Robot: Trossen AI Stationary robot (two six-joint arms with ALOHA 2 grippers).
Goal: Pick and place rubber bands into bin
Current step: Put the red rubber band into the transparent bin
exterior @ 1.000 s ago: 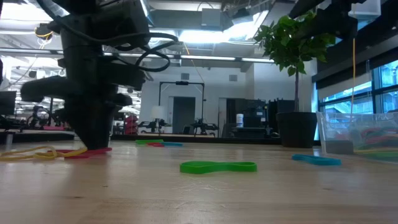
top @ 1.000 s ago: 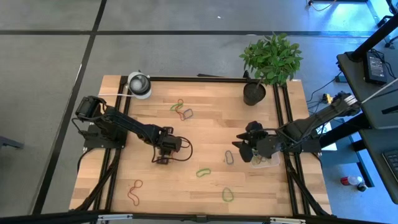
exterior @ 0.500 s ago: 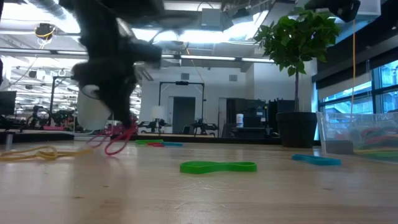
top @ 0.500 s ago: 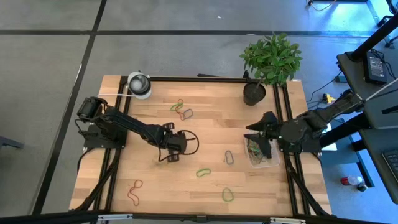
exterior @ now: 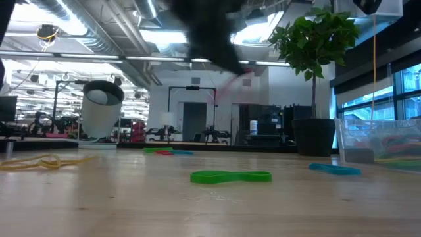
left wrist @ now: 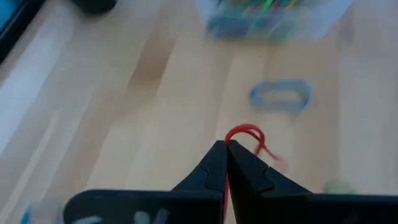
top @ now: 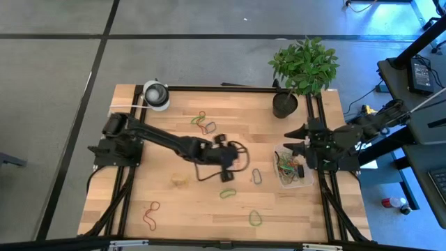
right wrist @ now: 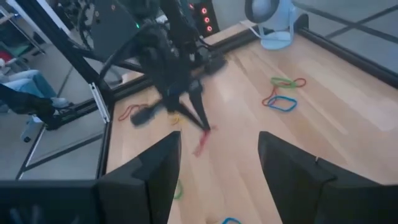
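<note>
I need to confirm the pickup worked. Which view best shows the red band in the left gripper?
The left wrist view: the red rubber band sits pinched in the shut left gripper. Right wrist view shows it dangling; the others blur it.

- The left gripper [top: 228, 171], a second ago low over the left-centre of the table, is now lifted and stretched toward the middle, nearer the bin [top: 293, 167].
- Its fingers [left wrist: 214, 163] are now pinched on a red rubber band [left wrist: 247, 138], which has left the tabletop and dangles in the air.
- A yellow band [top: 180, 181] now lies uncovered where that gripper stood.
- The right gripper [top: 301, 145], earlier over the bin, has drawn back toward the right edge, fingers spread.
</note>
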